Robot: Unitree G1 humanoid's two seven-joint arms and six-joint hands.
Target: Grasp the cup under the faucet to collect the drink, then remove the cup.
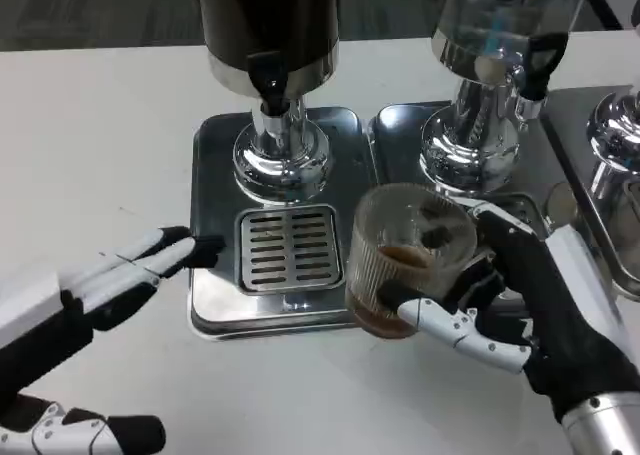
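Beside the drip tray (pixel 215 310), right hand (pixel 520 295) fingers (pixel 450 327) clasp the cup (pixel 405 265); left hand (pixel 115 280) fingers straight, together.

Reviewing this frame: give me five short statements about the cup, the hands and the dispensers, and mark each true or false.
1. The right hand holds the glass cup. True.
2. The cup is empty. False: brown liquid sits in its bottom.
3. The cup stands on the slotted drip grate under the black faucet. False: it is to the right of the grate, away from that faucet.
4. The left hand holds nothing, its fingertips near the left edge of the metal tray. True.
5. The left dispenser holds dark contents. True.
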